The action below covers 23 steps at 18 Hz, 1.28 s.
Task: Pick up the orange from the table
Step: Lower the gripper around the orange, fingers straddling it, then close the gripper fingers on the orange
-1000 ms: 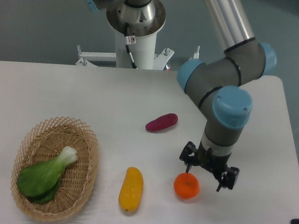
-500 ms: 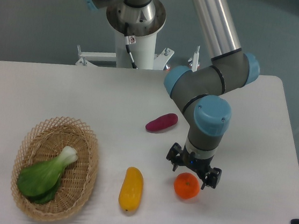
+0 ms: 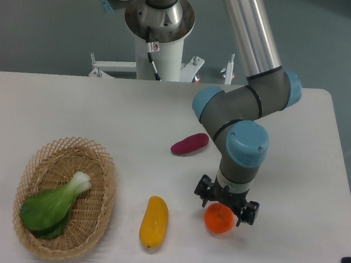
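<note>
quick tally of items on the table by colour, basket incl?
Orange: 1, the orange
Yellow: 1, the long fruit
Purple: 1, the sweet potato
Green: 1, the bok choy, lying in the basket
Tan: 1, the basket
Total: 5

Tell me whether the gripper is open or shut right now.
Open: the gripper has its fingers spread to either side of the orange, which sits on the table.

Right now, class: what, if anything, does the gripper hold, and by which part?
Nothing yet. The open gripper straddles the orange, which rests on the table.
</note>
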Available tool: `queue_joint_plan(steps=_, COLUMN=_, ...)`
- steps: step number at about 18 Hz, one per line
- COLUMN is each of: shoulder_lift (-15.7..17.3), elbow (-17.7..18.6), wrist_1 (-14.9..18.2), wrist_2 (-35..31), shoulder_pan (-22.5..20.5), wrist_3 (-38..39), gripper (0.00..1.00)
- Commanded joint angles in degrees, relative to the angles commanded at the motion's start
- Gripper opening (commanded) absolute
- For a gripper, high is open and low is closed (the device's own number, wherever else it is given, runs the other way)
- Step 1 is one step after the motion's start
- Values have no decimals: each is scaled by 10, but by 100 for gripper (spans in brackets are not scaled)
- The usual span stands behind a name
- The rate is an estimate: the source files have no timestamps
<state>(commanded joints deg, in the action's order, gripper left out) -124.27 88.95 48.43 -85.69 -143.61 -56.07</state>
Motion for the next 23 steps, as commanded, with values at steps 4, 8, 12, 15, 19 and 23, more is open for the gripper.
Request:
queue_joint_plan(steps=4, shoulder_lift=-7, elbow=1, wrist_1=1, wrist_2=-13, shoulder_pan=0, wrist_3=2, gripper=100)
queue_joint_plan(steps=8, shoulder_lift=-13, elbow=1, wrist_1=-2, wrist_2=-36, shoulder_pan=7, wrist_3=1, gripper=100)
queue_joint_plan(steps=12, shoulder_lift=-17, elbow=-3, wrist_1=-4, wrist_2=-36, shoulder_pan=9, wrist_3=4, gripper=100)
queue_joint_plan(steps=15, shoulder_lift=-21, elbow=-1, wrist_1=-16, wrist_2=-36, shoulder_pan=11, wrist_3=14, gripper=100)
queue_joint_plan(steps=19, shoulder_lift=-20, elbow=1, wrist_1=-17, wrist_2=-36, shoulder_pan=14, wrist_3=15, gripper=75)
queue_joint_plan(steps=23, shoulder_lift=-19, elbow=0, wrist_1=-17, wrist_2=-36, shoulder_pan=15, wrist_3=11, gripper=67)
